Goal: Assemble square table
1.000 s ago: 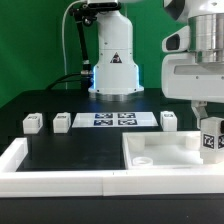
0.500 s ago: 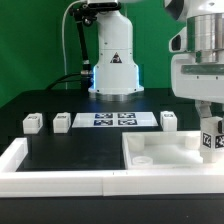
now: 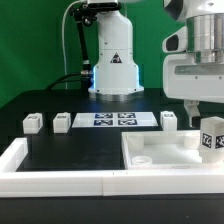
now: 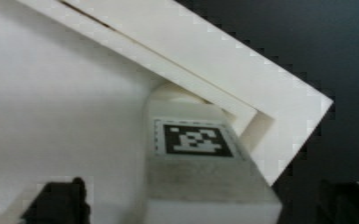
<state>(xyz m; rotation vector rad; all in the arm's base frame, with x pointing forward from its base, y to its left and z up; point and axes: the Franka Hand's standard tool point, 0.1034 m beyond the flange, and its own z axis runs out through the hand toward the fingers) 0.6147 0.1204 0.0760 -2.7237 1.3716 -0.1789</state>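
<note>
To the exterior view's left of the marker board (image 3: 113,119), the far-left leg (image 3: 33,122) and the second leg (image 3: 62,121) sit on the black worktop (image 3: 60,145), well clear of any trouble. A third leg (image 3: 168,119), just off the board's right end, is closer to the action. It could be clipped if the arm swings low across it.

The main risk lies further right of the board. There the claw (image 3: 203,108) hangs wide open just above a fourth leg (image 3: 211,137), which stands upright at the near right corner of the tabletop (image 3: 160,152). In the wrist view the fingers (image 4: 55,200) are spread on either side of that leg with a gap at each side, gripping nothing. If the leg only rests at its corner and is not turned home, it may lean or topple, and a finger brushing it on the way up could also knock it over. Neither view shows whether it is seated.

The tabletop lies in front of the marker board and to its right, inside the white rail (image 3: 40,165). It is a broad, smooth white square, and a round hole (image 3: 143,158) shows near its left corner. The legs are small white blocks, and the upright one carries a black-and-white tag (image 4: 194,140).
</note>
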